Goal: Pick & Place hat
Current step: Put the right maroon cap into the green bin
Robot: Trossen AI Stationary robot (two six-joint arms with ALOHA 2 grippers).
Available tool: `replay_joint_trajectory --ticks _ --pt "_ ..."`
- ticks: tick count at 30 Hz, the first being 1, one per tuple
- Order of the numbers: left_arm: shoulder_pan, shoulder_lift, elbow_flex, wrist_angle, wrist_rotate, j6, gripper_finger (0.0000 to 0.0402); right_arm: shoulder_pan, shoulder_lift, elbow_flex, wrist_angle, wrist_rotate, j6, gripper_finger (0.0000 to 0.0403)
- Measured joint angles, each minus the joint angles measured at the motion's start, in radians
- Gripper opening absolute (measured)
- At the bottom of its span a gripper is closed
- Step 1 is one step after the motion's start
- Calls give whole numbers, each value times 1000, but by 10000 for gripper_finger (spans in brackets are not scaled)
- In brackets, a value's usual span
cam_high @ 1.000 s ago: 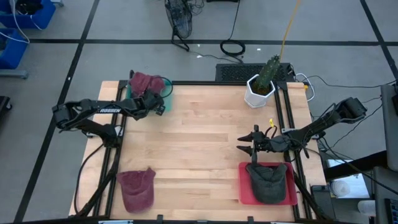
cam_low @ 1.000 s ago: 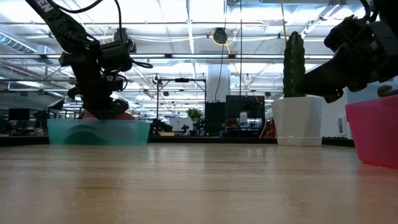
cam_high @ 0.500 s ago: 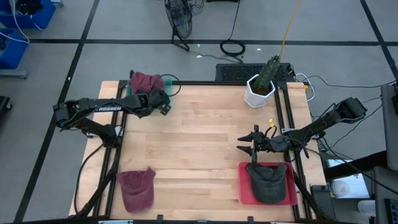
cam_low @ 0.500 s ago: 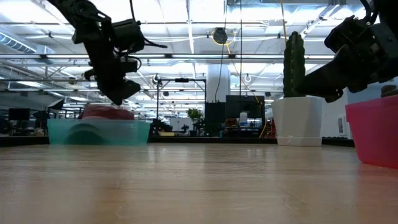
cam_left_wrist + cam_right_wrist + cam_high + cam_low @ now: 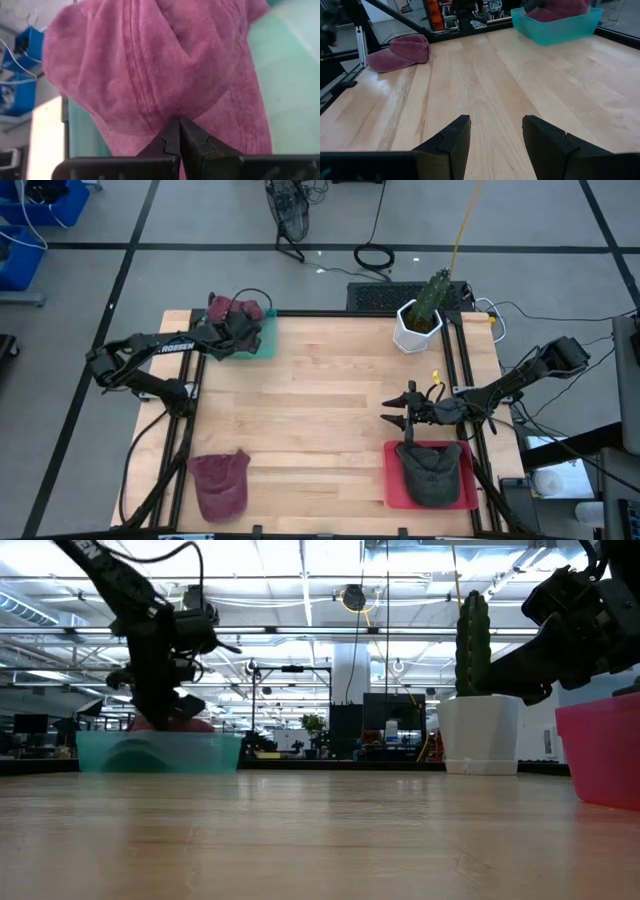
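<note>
While the teal bin (image 5: 262,337) holds a maroon hat (image 5: 228,310), a dark cap (image 5: 432,468) fills the red tray (image 5: 391,480).

- A light wooden tabletop (image 5: 330,400) fills the centre of the high view, framed by black rails.
- Grey floor (image 5: 200,270) crossed by dark lines surrounds it.
- A coiled black cable (image 5: 374,256) lies at upper centre.
- Blue bins (image 5: 40,202) sit in the upper left corner.
- Ceiling strip lights (image 5: 300,585) run across the top of the low view.
</note>
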Motion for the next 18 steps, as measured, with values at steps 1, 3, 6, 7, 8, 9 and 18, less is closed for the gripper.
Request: replay_joint_trajectory --ticks 1,3,6,7,8,9,18 --pt "17 6 -19 29 11 -3 5 0 0 0 0 0 0 165" --pt "43 17 -66 84 38 -8 13 0 0 0 0 0 1 165" --pt "60 25 -122 157 64 -8 21 0 0 0 0 1 0 165" --pt "60 26 -136 176 64 -8 21 0 0 0 0 2 -1 165" --pt "59 27 -146 190 64 -8 19 0 0 0 0 6 -3 165" --pt "58 27 -153 201 64 -8 15 0 0 0 0 13 -6 165" --pt "57 28 -167 226 78 -11 18 -1 0 1 10 32 -16 165"
